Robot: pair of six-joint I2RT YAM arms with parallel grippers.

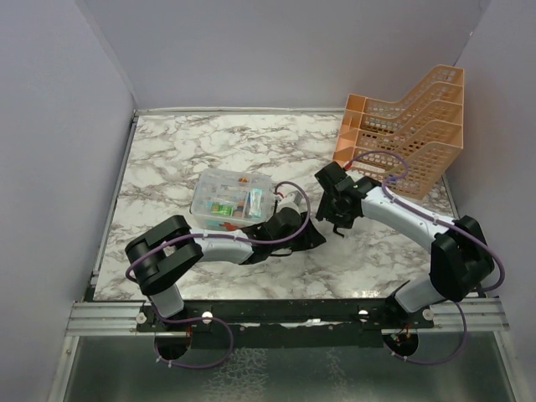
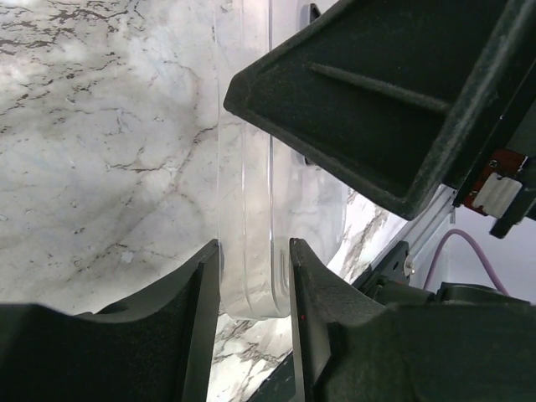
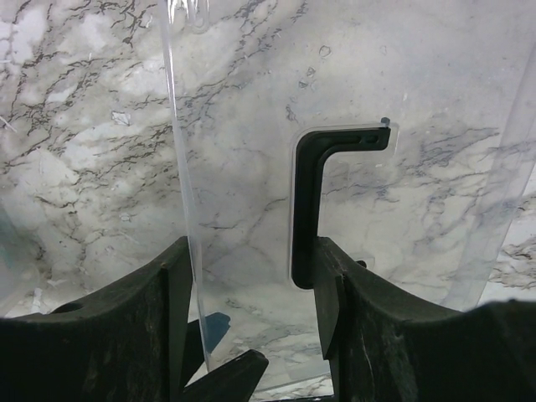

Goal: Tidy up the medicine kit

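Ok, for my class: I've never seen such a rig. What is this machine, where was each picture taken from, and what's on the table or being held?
The machine is a left arm and a right arm, bolted to a marble table. One picture looks down from above. The other two come from a camera on each wrist, with that arm's black fingers at the bottom. On the table stand an open clear box of small items and an orange rack. The box's clear lid, with a black handle, is held between the arms: the right gripper grips it, and the left gripper seems to pinch its edge.
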